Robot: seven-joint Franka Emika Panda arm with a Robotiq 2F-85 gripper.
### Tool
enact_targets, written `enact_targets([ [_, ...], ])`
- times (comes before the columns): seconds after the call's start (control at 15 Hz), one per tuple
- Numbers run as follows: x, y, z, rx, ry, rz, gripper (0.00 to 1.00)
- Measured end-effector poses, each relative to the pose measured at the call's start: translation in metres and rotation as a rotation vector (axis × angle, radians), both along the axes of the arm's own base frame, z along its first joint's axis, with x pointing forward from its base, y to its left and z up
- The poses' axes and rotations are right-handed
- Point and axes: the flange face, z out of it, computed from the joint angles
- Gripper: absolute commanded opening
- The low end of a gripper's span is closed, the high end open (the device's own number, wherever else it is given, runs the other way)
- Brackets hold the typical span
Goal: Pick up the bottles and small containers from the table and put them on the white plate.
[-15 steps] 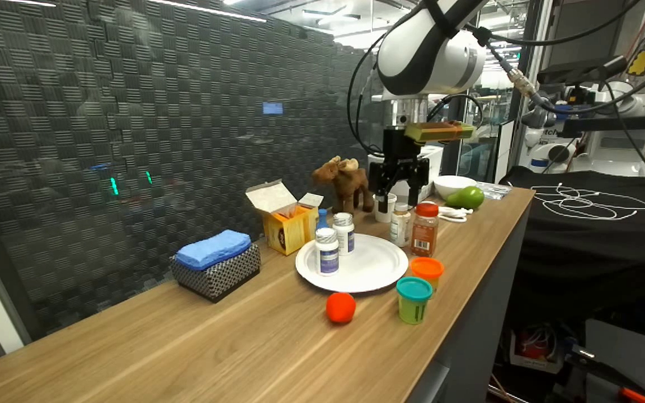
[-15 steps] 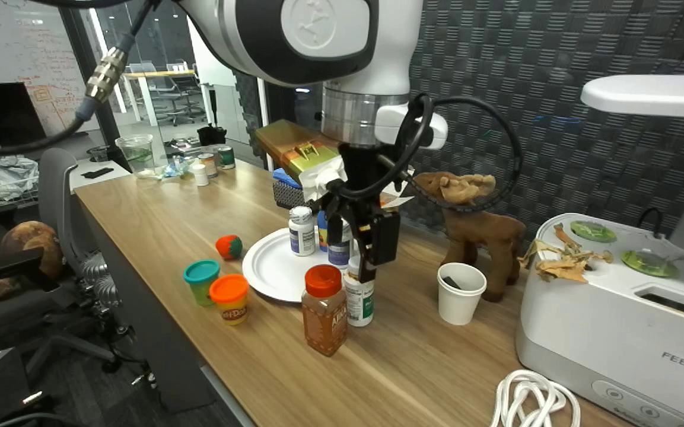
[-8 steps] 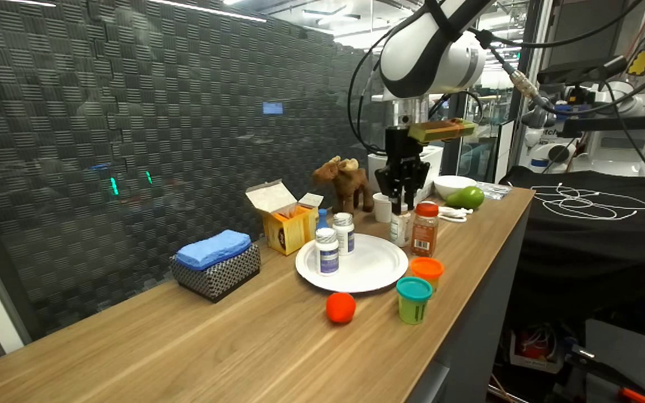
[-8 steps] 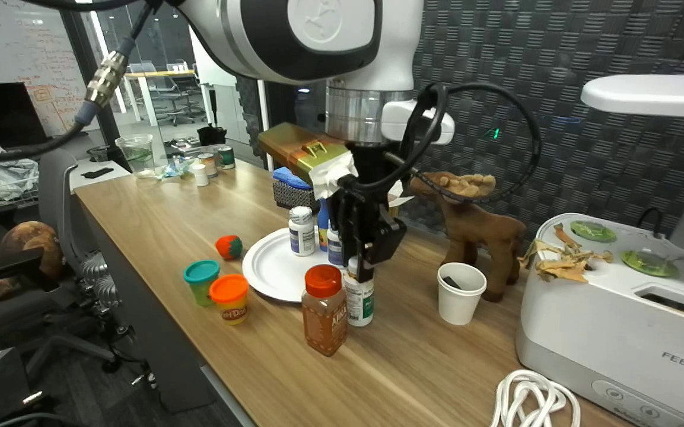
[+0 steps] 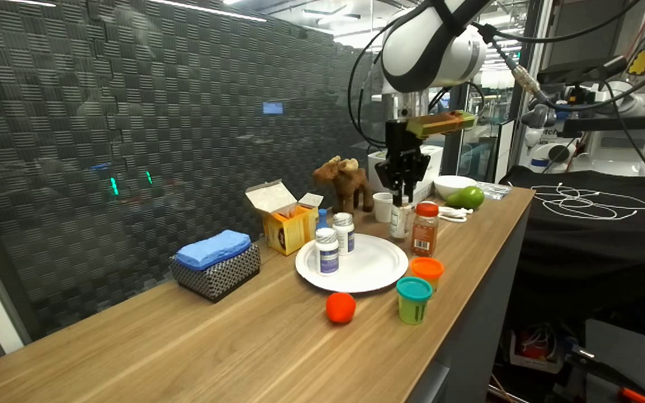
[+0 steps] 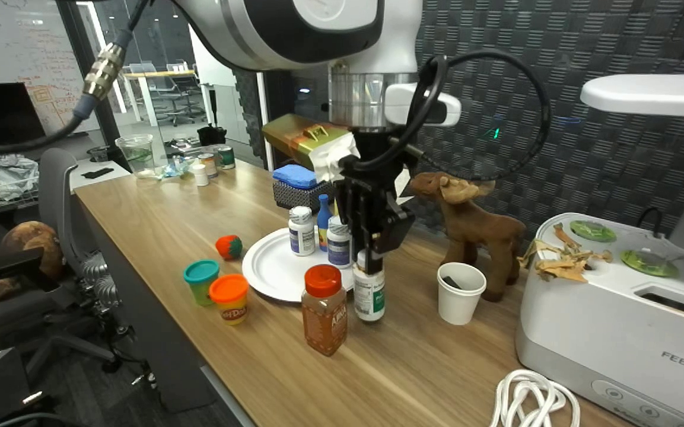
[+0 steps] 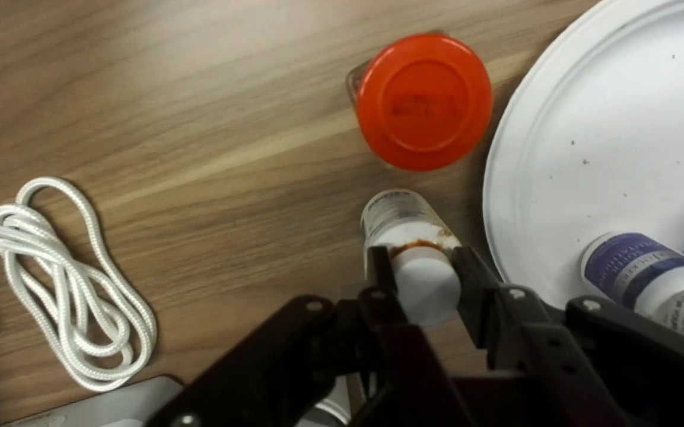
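Gripper (image 7: 423, 261) jaws are pinched about the top of the white-and-green-labelled pill bottle (image 6: 370, 296). Within the last half second this bottle has shifted in both exterior views, its base not clearly off the wood-grain counter (image 5: 216, 341); the grasp seems sound, permitting transfer. White plate (image 5: 378, 263), near it, bears two purple-labelled bottles (image 5: 329, 263). Red-lidded spice jar (image 6: 325, 314), orange-lidded Play-Doh tub (image 6: 232, 311) and teal-lidded tub (image 5: 413, 307) remain outstanding.

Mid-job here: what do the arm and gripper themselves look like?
The Panda arm is glossy white with black panels and a silvery collar. A black cable loops beside it, and a metal cable connector shows farther out. The Robotiq gripper is black, with angular linkages and two slim fingers. Alongside is a gold-green box with an orange band.
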Motion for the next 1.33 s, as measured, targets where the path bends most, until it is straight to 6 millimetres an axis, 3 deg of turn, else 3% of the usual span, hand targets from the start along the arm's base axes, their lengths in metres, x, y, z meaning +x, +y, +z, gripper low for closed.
enact_targets([
  [0.2, 0.004, 0.015, 0.030, -0.004, -0.055, -0.018, 0.07],
  [0.53, 0.005, 0.075, 0.074, 0.005, -0.116, 0.033, 0.07],
  [0.73, 0.000, 0.111, 0.076, 0.015, -0.093, 0.077, 0.07],
  [0.93, -0.003, 0.135, 0.070, 0.028, -0.059, 0.107, 0.07],
  [1.33, -0.007, 0.146, 0.060, 0.042, -0.014, 0.117, 0.07],
])
